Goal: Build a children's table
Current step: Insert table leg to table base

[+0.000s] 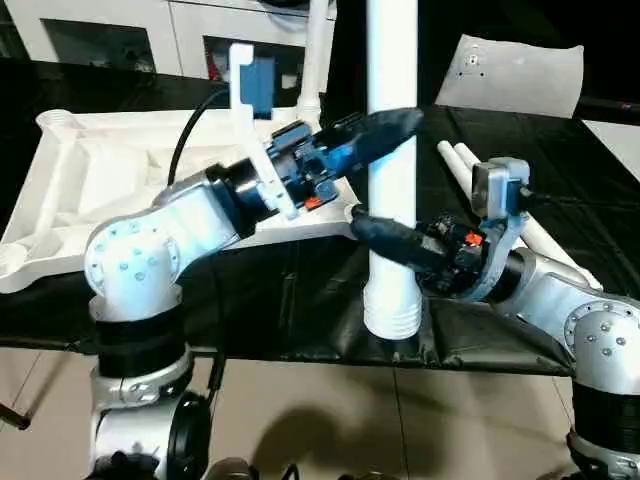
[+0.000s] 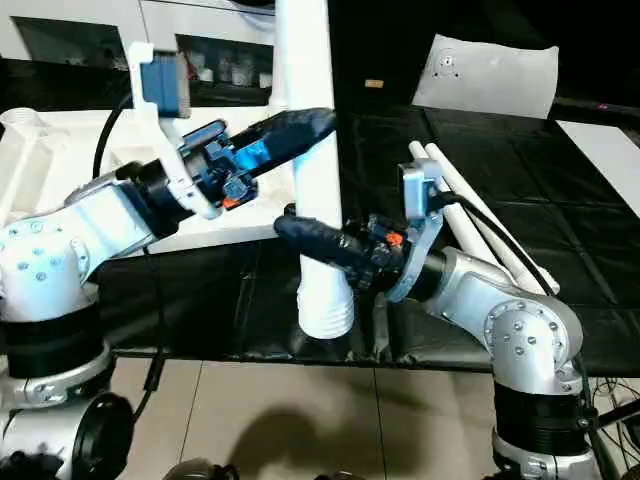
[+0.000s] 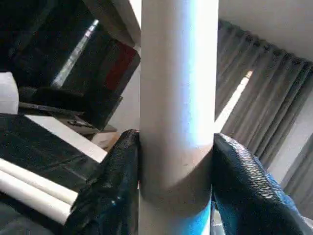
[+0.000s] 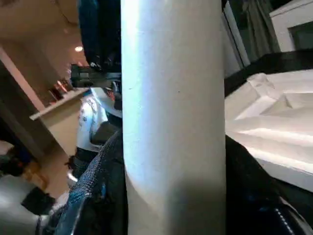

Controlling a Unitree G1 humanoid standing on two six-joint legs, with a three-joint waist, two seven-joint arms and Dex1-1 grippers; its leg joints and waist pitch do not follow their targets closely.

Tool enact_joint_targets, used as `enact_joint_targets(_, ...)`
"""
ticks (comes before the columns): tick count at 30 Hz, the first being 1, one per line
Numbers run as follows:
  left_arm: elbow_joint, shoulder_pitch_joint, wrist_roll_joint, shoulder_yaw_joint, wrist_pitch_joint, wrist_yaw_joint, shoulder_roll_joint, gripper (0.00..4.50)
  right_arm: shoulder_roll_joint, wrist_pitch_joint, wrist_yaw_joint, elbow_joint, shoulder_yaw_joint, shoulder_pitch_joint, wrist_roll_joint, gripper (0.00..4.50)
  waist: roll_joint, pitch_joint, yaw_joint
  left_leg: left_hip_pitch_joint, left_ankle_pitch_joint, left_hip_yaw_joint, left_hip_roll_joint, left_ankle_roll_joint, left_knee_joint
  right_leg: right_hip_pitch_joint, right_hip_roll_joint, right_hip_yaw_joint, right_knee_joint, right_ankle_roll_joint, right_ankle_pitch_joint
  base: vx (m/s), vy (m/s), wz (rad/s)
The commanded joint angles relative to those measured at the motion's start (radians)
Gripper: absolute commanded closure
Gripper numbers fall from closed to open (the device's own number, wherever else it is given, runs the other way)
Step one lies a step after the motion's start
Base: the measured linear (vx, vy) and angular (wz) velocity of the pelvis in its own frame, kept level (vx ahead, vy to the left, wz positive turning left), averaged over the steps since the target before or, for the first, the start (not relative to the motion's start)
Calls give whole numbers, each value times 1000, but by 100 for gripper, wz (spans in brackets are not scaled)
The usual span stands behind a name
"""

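Note:
A white table leg (image 1: 392,150) stands upright over the front edge of the black table, its ribbed wide end (image 1: 392,315) at the bottom. My left gripper (image 1: 392,124) is shut on the leg higher up, its fingers (image 3: 110,191) pressed against both sides. Lower down, my right gripper (image 1: 385,238) is shut on the same leg, one finger (image 4: 95,191) on each side. The white tabletop (image 1: 90,170) lies underside up at the left. Another leg (image 1: 317,60) rises from its far corner. Two more legs (image 2: 480,210) lie flat at the right.
A white pillow-like slab (image 1: 515,72) leans at the back right. A white cabinet (image 1: 110,30) with dark compartments runs along the back left. The black cloth's front edge (image 1: 300,355) drops to a tiled floor (image 1: 330,420) just below the held leg.

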Motion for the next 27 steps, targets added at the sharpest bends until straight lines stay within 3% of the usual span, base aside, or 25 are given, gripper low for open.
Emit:
enact_joint_targets(1, -40, -1, 18, -66, 3, -27, -2, 262, -16, -18, -25, 19, 20, 2, -64, 262, 8, -55, -3, 10, -84, -19, 73, 17, -72, 51, -103, 71, -80, -126, -218, 0, 0, 0)
enact_joint_targets(9, -58, 37, 60, -106, -40, -48, 25, 269, -28, -52, -28, 41, 45, -8, -102, 262, 8, -57, -3, 11, -90, -20, 75, 11, -73, 52, -103, 72, -78, -128, -220, 0, 0, 0)
enact_joint_targets(20, -37, 43, 89, -100, -82, -35, 38, 269, -26, -113, -46, 75, 57, -34, -157, 262, 6, -61, -4, 12, -72, -18, 74, 18, -70, 52, -103, 71, -73, -133, -201, 0, 0, 0)
enact_joint_targets(22, -34, 43, 94, -104, -89, -35, 43, 269, -24, -118, -50, 81, 56, -38, -160, 206, 6, -61, -5, 12, -70, -17, 74, 19, -69, 52, -102, 72, -73, -135, -195, 0, 0, 0)
enact_joint_targets(24, -10, 31, 123, -102, -112, -30, 60, 269, -14, -151, -68, 101, 46, -56, -182, 189, 1, -67, -5, 12, -45, -18, 74, 18, -68, 52, -101, 71, -67, -137, -172, 0, 0, 0)
enact_joint_targets(27, 15, 19, 155, -104, -134, -30, 83, 269, -12, -176, -74, 111, 44, -65, -198, 158, 3, -69, -4, 13, -41, -15, 73, 17, -66, 53, -101, 72, -65, -135, -165, 0, 0, 0)
